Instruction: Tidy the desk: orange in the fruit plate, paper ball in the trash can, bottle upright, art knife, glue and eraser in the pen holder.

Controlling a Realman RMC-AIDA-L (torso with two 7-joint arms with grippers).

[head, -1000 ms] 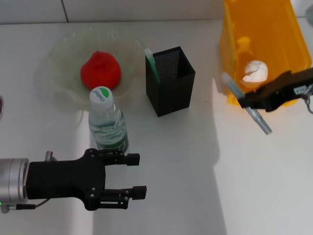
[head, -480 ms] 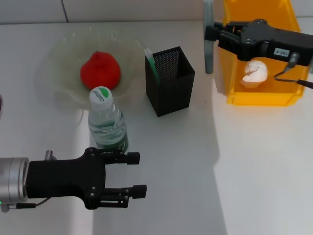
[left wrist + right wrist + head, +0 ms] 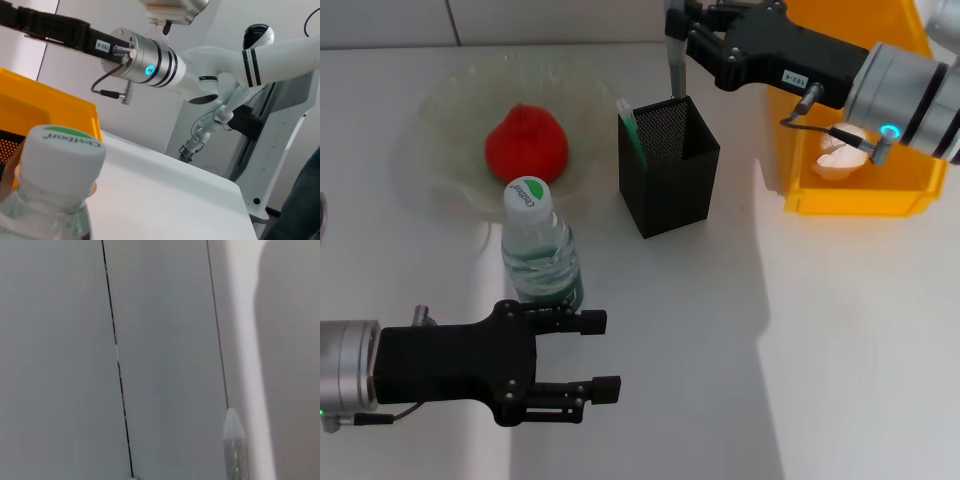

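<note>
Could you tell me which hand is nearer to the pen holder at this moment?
The right. The right hand is just behind the pen holder, holding a grey stick above it; the left hand is at the near edge, beside the bottle.

Bottle [image 3: 55,190] cap [image 3: 64,150]: green lettering, reads "Cestbon" in left wrist view; the same cap [image 3: 527,193] in head view carries a green logo, its letters too small to read.

Right arm [image 3: 800,60]: small white sticker [image 3: 793,76] with dark characters; also seen in left wrist view [image 3: 101,45]. Only partly legible in either.
</note>
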